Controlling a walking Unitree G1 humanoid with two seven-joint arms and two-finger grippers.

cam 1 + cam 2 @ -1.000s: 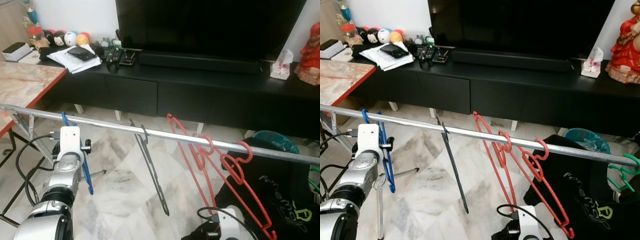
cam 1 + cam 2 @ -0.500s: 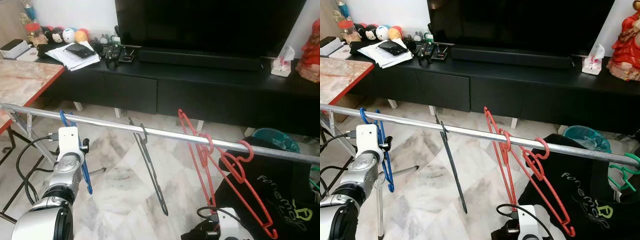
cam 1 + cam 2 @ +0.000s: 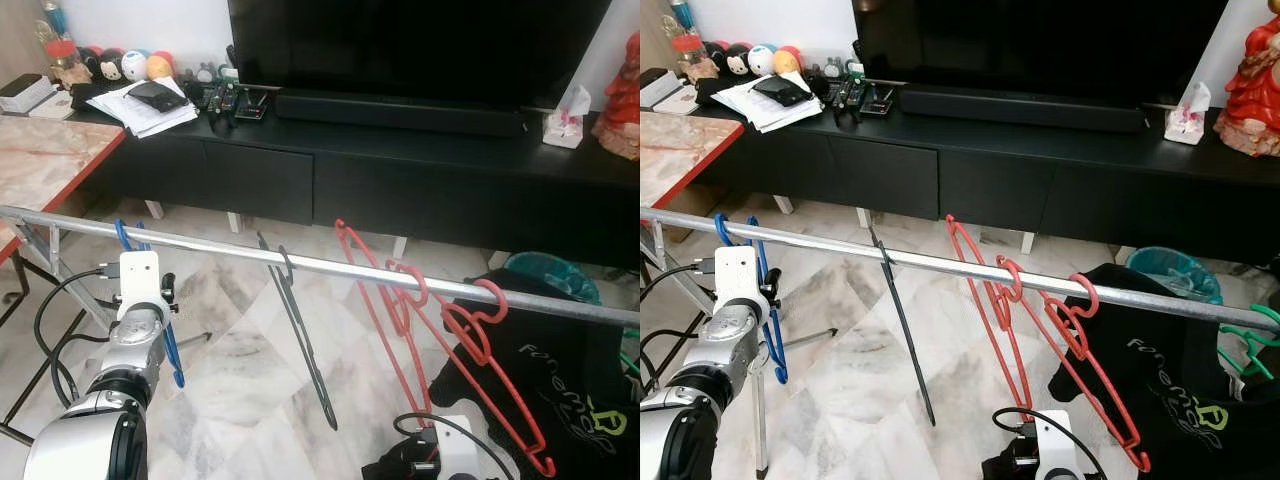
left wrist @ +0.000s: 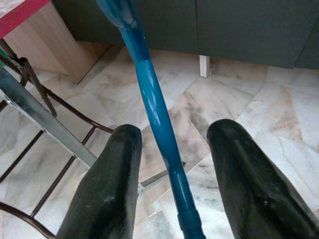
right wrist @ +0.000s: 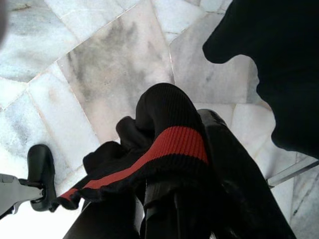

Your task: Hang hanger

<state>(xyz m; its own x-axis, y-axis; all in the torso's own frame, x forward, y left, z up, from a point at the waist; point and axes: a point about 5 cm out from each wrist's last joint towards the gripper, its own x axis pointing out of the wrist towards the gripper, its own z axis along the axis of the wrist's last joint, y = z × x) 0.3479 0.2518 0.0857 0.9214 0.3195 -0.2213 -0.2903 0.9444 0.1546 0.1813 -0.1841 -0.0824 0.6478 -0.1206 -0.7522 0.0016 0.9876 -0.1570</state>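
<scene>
1. The left gripper [image 4: 172,199] has its jaws spread apart, the blue hanger [image 4: 154,119] running between them with a gap on either side; nothing is clamped.
2. The blue hanger's hook sits over the metal rail [image 3: 330,267], so the hanging step looks done and release is in hand.
3. The right gripper [image 5: 174,199] sits low, its jaws closed on a black garment with a red stripe [image 5: 164,144].
4. Next, I judge, the left arm should back straight off without snagging the hanger.
</scene>
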